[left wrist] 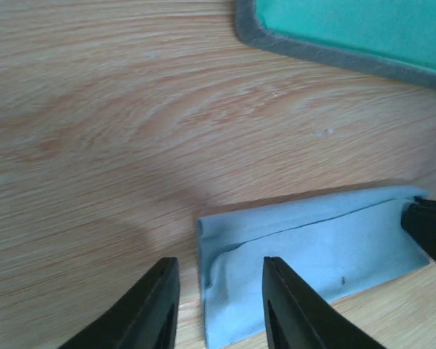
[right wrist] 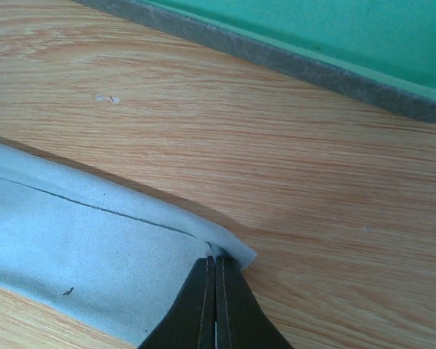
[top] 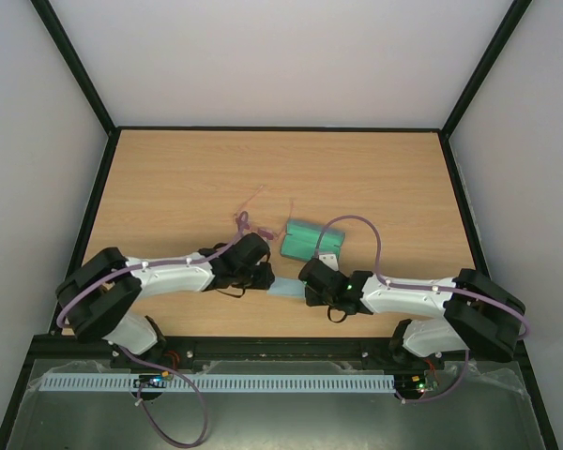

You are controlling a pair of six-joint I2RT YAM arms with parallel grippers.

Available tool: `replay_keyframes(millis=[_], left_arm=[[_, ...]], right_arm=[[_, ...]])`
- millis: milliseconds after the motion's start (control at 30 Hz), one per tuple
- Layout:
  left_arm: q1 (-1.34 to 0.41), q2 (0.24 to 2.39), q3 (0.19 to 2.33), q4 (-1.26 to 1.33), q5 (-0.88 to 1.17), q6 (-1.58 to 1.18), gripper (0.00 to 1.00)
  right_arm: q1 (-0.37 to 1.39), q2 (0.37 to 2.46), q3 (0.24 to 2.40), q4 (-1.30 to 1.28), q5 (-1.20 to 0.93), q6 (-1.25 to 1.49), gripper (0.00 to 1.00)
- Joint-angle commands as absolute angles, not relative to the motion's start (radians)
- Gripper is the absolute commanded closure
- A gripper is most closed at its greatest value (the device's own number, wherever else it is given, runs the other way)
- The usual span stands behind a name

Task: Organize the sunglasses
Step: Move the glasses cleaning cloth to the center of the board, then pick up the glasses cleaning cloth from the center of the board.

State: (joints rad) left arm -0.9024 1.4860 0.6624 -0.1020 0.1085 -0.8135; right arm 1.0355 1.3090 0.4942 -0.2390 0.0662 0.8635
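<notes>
Your desk (top: 169, 178) is a pale wood-grain top, boxed in by plain white walls (top: 281, 56) and a black frame (top: 75, 66). Both arms reach in from the near edge and meet close to its middle.

Just beyond them, a little right of centre, you have the case (top: 310, 240) lying open. It is grey-rimmed, with only its green lining showing.

Closer to the near edge than the case, the light blue cloth (top: 283, 290) lies folded into a strip on the wood between the two tools.

Your right tool (right wrist: 216, 291) has its fingers pressed together, pinching the right-hand corner of the cloth. Your left tool (left wrist: 221, 305) is spread at the strip's other end. One finger (left wrist: 287, 309) sits above the cloth and the other above bare wood just beside it.

The sunglasses (top: 246, 222) lie on the desk outside the case, to its left and just beyond the left tool. They are too thin for you to make out in detail.
</notes>
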Motion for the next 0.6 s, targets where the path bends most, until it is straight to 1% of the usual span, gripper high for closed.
replay_keyframes(millis=[0, 133, 233, 267, 367, 433, 467, 567], left_arm=[[-0.937, 1.537, 0.735, -0.175, 0.047, -0.796, 0.67], [-0.964, 1.579, 0.766, -0.233, 0.004, -0.798, 0.71], [-0.987, 1.601, 0.785, -0.272, -0.031, -0.803, 0.72], [-0.994, 1.605, 0.791, -0.282, -0.037, -0.806, 0.72], [-1.005, 1.61, 0.79, -0.29, -0.047, -0.816, 0.67], [-1.009, 1.618, 0.787, -0.286, -0.047, -0.819, 0.66], [-1.009, 1.625, 0.789, -0.285, -0.045, -0.819, 0.67], [-1.015, 1.645, 0.796, -0.282, -0.044, -0.82, 0.75]], right_arm=[[1.029, 1.315, 0.465, -0.304, 0.075, 0.843, 0.98], [1.029, 1.312, 0.462, -0.299, 0.071, 0.839, 0.98], [1.029, 1.306, 0.458, -0.294, 0.066, 0.839, 0.98], [1.028, 1.305, 0.457, -0.292, 0.065, 0.841, 0.98], [1.029, 1.303, 0.452, -0.286, 0.062, 0.84, 0.98], [1.028, 1.301, 0.448, -0.282, 0.059, 0.841, 0.98], [1.028, 1.3, 0.446, -0.28, 0.057, 0.841, 0.98], [1.029, 1.291, 0.443, -0.282, 0.058, 0.842, 0.98]])
